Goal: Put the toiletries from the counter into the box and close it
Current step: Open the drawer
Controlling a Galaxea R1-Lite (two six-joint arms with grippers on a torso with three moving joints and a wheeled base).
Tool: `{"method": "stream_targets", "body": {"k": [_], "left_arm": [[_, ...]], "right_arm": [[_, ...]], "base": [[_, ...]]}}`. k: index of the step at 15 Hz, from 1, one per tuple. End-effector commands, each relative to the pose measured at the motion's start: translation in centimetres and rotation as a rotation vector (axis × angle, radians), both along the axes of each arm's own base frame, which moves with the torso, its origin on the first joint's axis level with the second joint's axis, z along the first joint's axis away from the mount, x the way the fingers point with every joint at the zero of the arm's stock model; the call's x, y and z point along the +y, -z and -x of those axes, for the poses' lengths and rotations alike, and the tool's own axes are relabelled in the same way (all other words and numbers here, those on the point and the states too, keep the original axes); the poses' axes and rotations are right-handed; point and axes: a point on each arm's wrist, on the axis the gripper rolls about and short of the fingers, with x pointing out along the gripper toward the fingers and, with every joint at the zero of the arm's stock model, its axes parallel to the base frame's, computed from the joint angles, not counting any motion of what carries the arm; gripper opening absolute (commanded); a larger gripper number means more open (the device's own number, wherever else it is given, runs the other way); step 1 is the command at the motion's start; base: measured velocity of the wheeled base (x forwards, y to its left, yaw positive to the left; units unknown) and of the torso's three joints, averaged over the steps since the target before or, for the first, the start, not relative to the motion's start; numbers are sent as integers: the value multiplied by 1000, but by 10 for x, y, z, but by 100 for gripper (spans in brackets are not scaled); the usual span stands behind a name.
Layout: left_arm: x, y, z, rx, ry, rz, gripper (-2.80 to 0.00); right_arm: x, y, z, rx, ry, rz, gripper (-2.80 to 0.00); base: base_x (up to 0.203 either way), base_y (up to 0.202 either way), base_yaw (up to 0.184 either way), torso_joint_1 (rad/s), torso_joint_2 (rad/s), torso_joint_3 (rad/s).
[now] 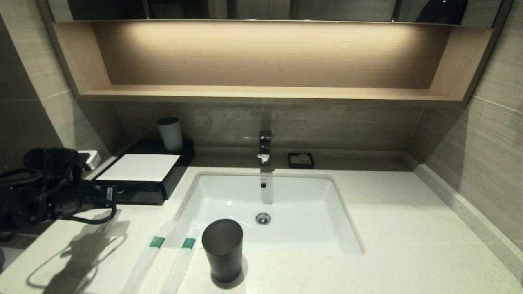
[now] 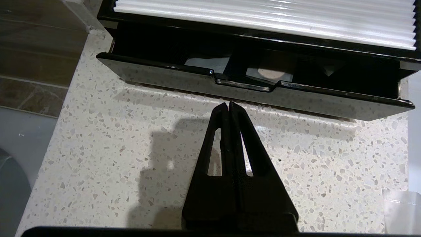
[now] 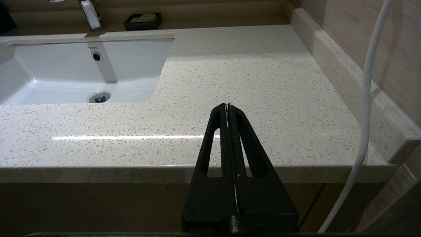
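Note:
Two translucent toiletry packets with green bands, one and the other, lie side by side on the cream counter, near its front edge and left of the basin. A corner of one shows in the left wrist view. The black box with its white top panel stands at the back left. Its drawer front is pulled out a little. My left gripper is shut and empty, tips just in front of the drawer's notch; it also shows in the head view. My right gripper is shut and empty over the counter's front right edge.
A dark grey tapered cup stands right next to the packets. A pale cup stands on the back of the box. The white basin, the tap and a small black soap dish lie to the right. A white cable hangs near my right gripper.

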Motion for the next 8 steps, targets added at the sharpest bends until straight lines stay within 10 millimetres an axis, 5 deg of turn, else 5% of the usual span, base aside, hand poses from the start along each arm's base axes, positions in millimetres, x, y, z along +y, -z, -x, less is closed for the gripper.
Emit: {"method": "stream_targets", "body": {"k": [1,8], "left_arm": [[1,5,-4,0,3,1,-280],[-1,8,-16,-22,17,-4,-280]], "right_arm": [[0,0,0,2,0,0,-280],[0,0,0,2,0,0,-280]], "base": [[0,0,0,0,0,0],[0,0,0,0,0,0]]}}
